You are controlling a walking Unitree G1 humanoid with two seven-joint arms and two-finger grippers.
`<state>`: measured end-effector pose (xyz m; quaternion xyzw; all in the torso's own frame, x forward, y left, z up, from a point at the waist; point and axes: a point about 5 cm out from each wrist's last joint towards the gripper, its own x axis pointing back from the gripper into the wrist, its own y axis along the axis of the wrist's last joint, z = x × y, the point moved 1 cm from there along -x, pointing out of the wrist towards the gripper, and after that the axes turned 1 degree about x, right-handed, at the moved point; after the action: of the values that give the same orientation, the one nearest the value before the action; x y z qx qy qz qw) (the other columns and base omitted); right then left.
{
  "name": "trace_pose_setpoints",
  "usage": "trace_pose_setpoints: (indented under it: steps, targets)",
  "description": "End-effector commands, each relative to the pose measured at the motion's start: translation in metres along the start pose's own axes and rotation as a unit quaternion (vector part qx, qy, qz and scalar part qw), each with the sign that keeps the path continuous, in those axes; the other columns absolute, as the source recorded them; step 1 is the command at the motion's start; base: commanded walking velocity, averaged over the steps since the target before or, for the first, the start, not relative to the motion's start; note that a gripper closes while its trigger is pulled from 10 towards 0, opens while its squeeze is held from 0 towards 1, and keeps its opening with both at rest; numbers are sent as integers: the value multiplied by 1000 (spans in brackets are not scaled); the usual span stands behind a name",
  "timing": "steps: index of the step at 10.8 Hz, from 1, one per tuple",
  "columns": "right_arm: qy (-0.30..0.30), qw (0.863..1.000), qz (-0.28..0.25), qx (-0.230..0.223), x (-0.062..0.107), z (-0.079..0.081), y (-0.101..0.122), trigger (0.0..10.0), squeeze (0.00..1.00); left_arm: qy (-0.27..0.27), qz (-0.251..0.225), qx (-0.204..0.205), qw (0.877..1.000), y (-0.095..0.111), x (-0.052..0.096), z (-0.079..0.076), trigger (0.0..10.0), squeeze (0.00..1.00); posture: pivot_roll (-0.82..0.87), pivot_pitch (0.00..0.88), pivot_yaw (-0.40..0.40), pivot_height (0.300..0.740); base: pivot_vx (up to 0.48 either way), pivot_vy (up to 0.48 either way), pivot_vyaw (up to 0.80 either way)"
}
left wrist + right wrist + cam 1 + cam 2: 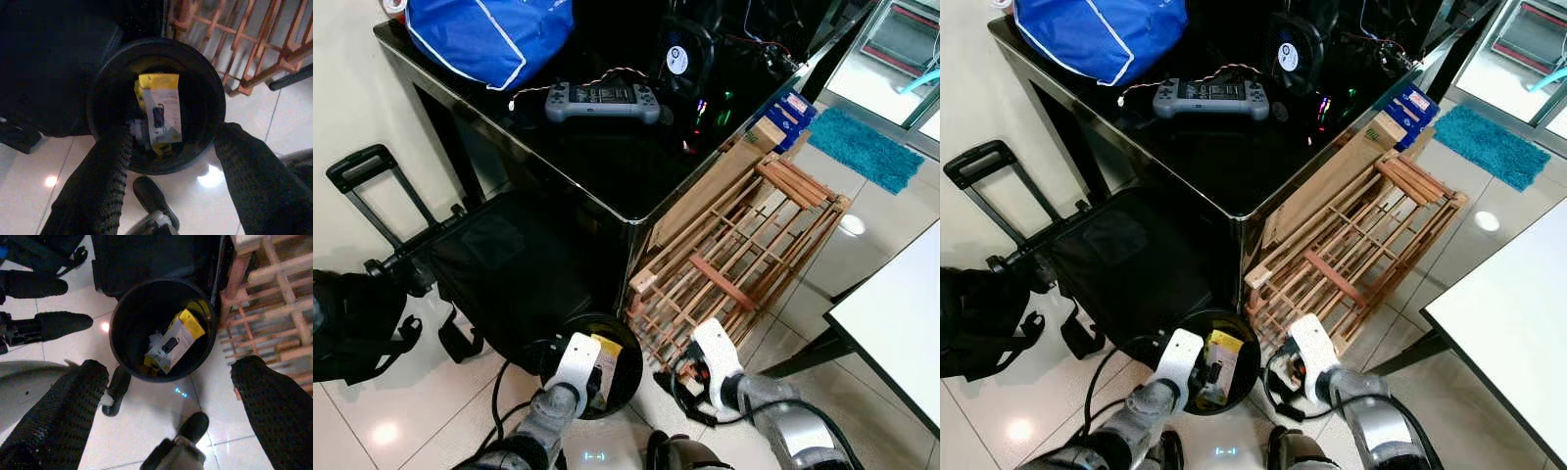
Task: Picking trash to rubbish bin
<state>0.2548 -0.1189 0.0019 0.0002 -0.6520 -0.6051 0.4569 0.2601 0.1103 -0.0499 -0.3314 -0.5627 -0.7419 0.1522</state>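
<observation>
A round black rubbish bin (1231, 317) stands on the tiled floor between a black case and a wooden rack. Inside it lies a yellow and white package (164, 107), tilted against other small scraps. My left gripper (176, 134) hangs directly above the bin's mouth, open, with nothing between its fingers (105, 181). My right gripper (171, 367) is just right of the bin and above the floor, also open and holding nothing. Its wrist view looks down into the bin (117, 316) and onto the package (176, 338).
A slatted wooden rack (734, 255) leans against a black glass table (607, 166) that carries a game controller (602, 98) and a blue bag (489, 34). A black wheeled case (509, 264) sits left of the bin. A white table (901, 313) stands at the right.
</observation>
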Motion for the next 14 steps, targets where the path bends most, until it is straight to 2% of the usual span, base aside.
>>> trace_pose_setpoints:
  steps: [1, 3, 5, 7, 9, 10, 14]
  targets:
    - [-7, 1000, 3, -14, 0, -2, -6, 10000, 0, 1, -6, -4, 1000, 1, 0, 0, 10000, 0, -59, 194, -47, 740, 0, 0, 0]
    - [-29, 999, -30, -26, -5, -7, 7, 10000, 0, 18, -59, 30, 998, 19, 0, 13, 10000, 0, -48, 172, -23, 740, 0, 0, 0]
    - [-44, 998, -43, -28, -8, -11, 13, 10000, 0, 24, -76, 37, 996, 20, 1, 24, 10000, 0, -37, 159, -8, 740, 0, 0, 0]
    - [-135, 987, -82, -17, -5, -31, 23, 10000, 0, 53, -95, 39, 993, 12, 8, 45, 10000, 0, -20, 146, 9, 740, 0, 0, 0]
    - [-193, 973, -121, -38, -2, -44, 29, 10000, 0, 84, -104, 38, 990, 4, 15, 59, 10000, 0, -8, 124, 20, 740, 0, 0, 0]
    - [-233, 957, -166, -51, 2, -50, 35, 10000, 0, 110, -112, 50, 986, -2, 20, 68, 10000, 0, -4, 100, 29, 740, 0, 0, 0]
    - [-263, 944, -189, -70, 2, -52, 29, 10000, 0, 142, -146, 68, 977, 10, 22, 71, 10000, 0, -9, 55, 48, 740, 0, 0, 0]
